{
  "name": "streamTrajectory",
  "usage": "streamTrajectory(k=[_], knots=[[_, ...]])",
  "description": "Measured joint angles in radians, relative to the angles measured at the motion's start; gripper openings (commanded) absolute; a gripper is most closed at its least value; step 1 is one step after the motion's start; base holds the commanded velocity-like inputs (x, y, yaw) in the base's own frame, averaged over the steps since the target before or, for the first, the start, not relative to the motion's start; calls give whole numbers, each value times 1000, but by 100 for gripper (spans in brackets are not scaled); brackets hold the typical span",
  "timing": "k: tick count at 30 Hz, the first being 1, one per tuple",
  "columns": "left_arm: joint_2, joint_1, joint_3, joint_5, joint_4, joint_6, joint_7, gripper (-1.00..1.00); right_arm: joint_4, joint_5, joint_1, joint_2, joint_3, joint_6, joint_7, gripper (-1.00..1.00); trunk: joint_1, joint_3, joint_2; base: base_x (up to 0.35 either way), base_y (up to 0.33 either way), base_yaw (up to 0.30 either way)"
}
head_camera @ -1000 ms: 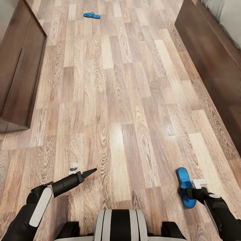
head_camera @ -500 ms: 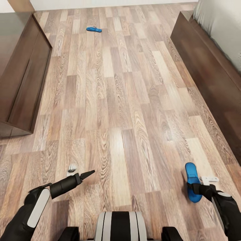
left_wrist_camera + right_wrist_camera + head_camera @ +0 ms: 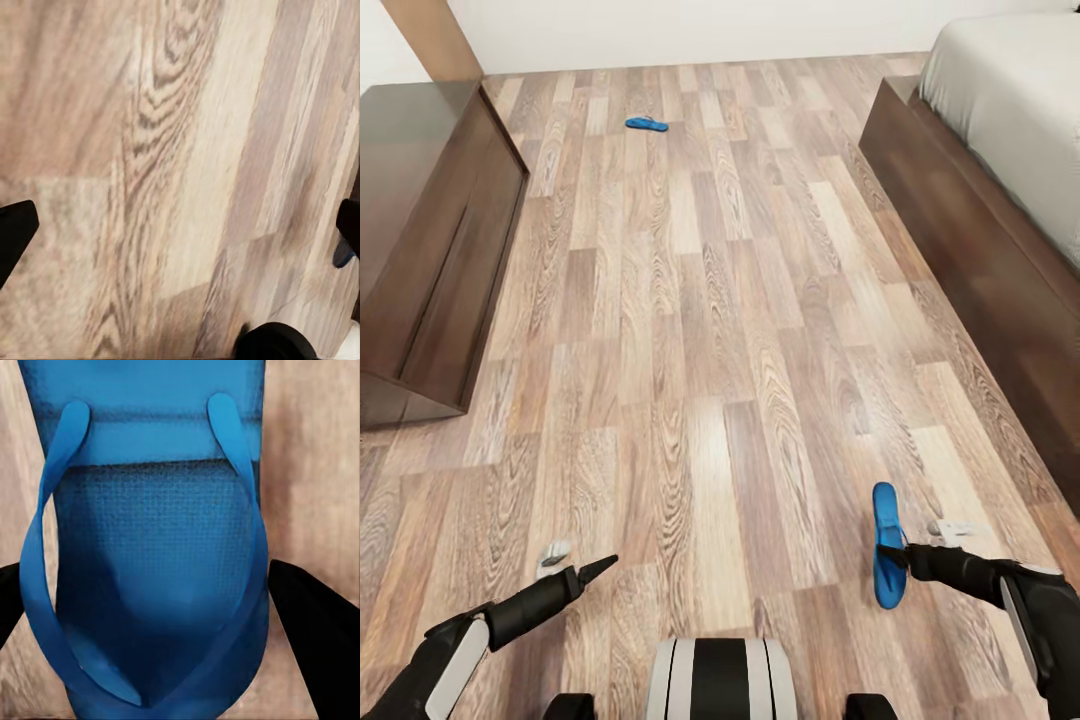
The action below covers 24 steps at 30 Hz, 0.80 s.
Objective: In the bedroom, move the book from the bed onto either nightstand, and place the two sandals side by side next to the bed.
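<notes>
My right gripper (image 3: 908, 555) is shut on a bright blue sandal (image 3: 885, 545), holding it tilted on edge just above the wood floor near the bed's side. In the right wrist view the sandal (image 3: 150, 570) with its straps spans the gap between the two dark fingers (image 3: 319, 637). The other sandal (image 3: 647, 124) lies flat on the floor far ahead, near the back wall. The bed (image 3: 970, 240) with its dark frame and pale mattress runs along the right. My left gripper (image 3: 578, 561) hangs open over bare floor, its fingertips (image 3: 15, 236) wide apart. The book and nightstands are out of view.
A long, low dark-brown cabinet (image 3: 430, 240) stands along the left wall. A wide strip of wood-plank floor (image 3: 700, 300) runs between it and the bed, up to the white back wall (image 3: 690, 30).
The camera has tilted up, bringing in more of the bed and the back wall. The held sandal has turned from lying flat to standing on edge. The left arm sits lower in the picture.
</notes>
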Motion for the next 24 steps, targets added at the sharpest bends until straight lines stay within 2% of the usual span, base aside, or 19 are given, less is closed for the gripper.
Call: streamTrajectory(k=[5,6,10,12,19,24], knots=[[19,2,6,1,3,-20,-81,100,-2,3,0,0,-22,11,39,-100,-2,19,1,0,0,0],[20,2,6,0,2,-22,-99,100,-2,4,0,0,-45,16,43,-100,-3,23,1,0,0,0],[21,2,4,-1,8,-27,-109,100,-2,3,3,1,-129,44,47,-100,-4,39,2,0,0,0],[21,3,3,-1,11,-29,-111,100,-2,0,4,2,-152,50,51,-100,-5,46,3,0,0,0],[23,17,5,-2,42,-32,-121,100,6,0,5,2,-171,52,167,-100,-9,73,4,0,0,0],[26,20,7,-3,65,-33,-123,100,10,2,5,3,-173,45,188,-100,-11,93,6,0,0,0]])
